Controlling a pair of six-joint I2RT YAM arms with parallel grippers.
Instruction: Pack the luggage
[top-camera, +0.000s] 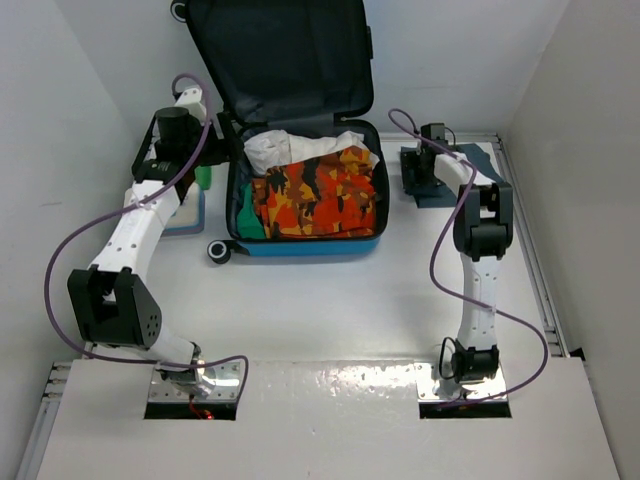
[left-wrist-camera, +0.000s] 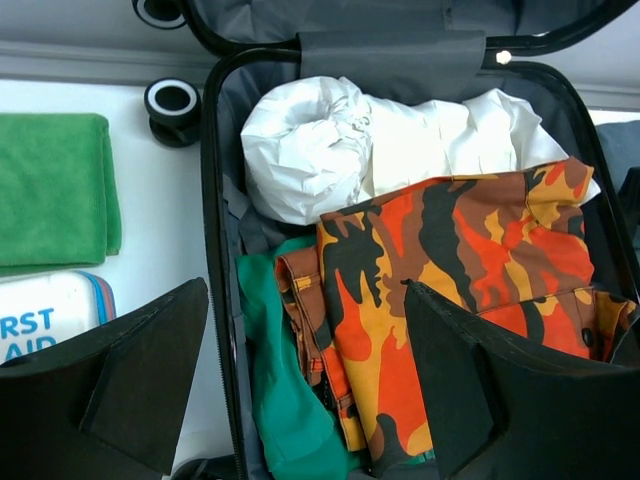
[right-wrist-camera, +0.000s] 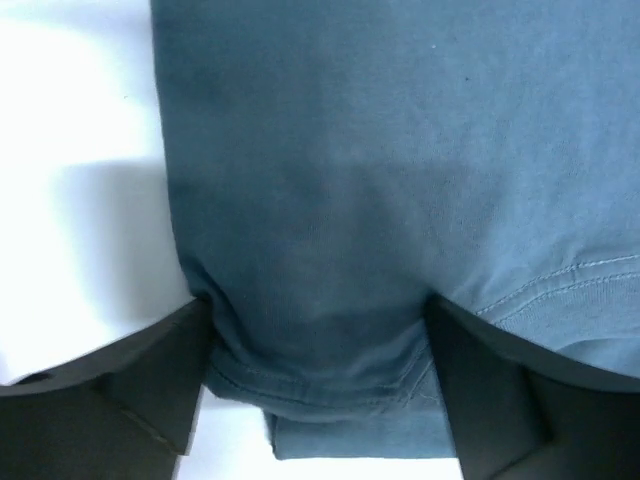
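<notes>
The blue luggage (top-camera: 300, 247) lies open at the back middle, its lid (top-camera: 280, 50) leaning on the back wall. Inside lie a white garment (top-camera: 290, 148), an orange camouflage garment (top-camera: 320, 195) and a green garment (top-camera: 248, 222). My left gripper (top-camera: 222, 140) is open and empty, hovering over the case's left rim (left-wrist-camera: 215, 200), beside the white garment. My right gripper (top-camera: 418, 170) is down on a folded blue-grey garment (top-camera: 470, 160) right of the case. Its fingers stand wide, straddling a bunched fold of the garment (right-wrist-camera: 350, 150).
A green towel (left-wrist-camera: 50, 190) and a white first-aid box (left-wrist-camera: 50, 315) lie left of the case, under my left arm. A black wheel (top-camera: 217, 251) sticks out at the case's near left corner. White walls close in on both sides and behind.
</notes>
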